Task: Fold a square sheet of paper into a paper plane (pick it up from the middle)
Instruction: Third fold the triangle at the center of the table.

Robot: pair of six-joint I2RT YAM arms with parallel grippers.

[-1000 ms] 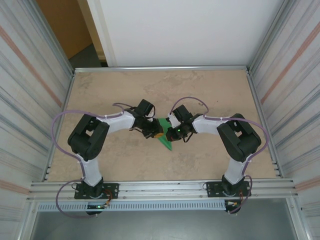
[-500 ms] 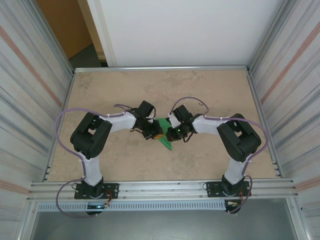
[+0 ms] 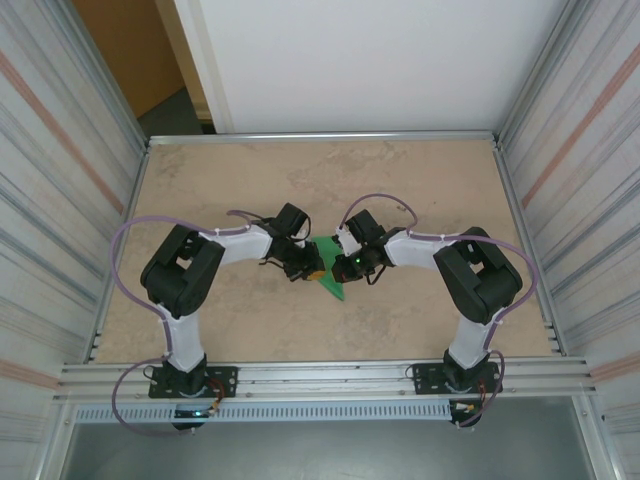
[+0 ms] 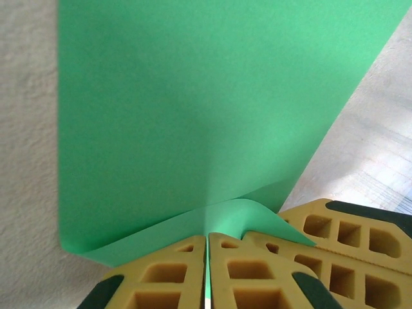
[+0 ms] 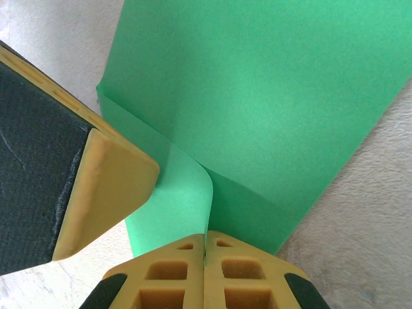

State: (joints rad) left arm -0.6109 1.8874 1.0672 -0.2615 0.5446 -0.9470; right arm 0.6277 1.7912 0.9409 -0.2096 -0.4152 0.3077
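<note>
The square sheet of paper (image 3: 333, 284) is bright green and folded, held between both grippers at the table's middle, its point toward the near edge. My left gripper (image 3: 313, 268) is shut on its left side. In the left wrist view the yellow fingertips (image 4: 187, 257) pinch a curled edge of the paper (image 4: 193, 116), and the left gripper (image 4: 206, 243) shows a slight gap. My right gripper (image 3: 346, 264) is shut on the other side. In the right wrist view the right gripper (image 5: 205, 239) clamps a folded flap of the paper (image 5: 277, 96), with a left finger (image 5: 103, 187) close beside it.
The beige table (image 3: 420, 180) has free surface all round the arms. Metal rails (image 3: 330, 375) run along the near edge, and corrugated walls (image 3: 60, 180) stand on both sides. A white panel (image 3: 370, 60) closes the back.
The left arm has shifted slightly, its elbow moving a little to the right. The paper and the right arm have stayed where they were.
</note>
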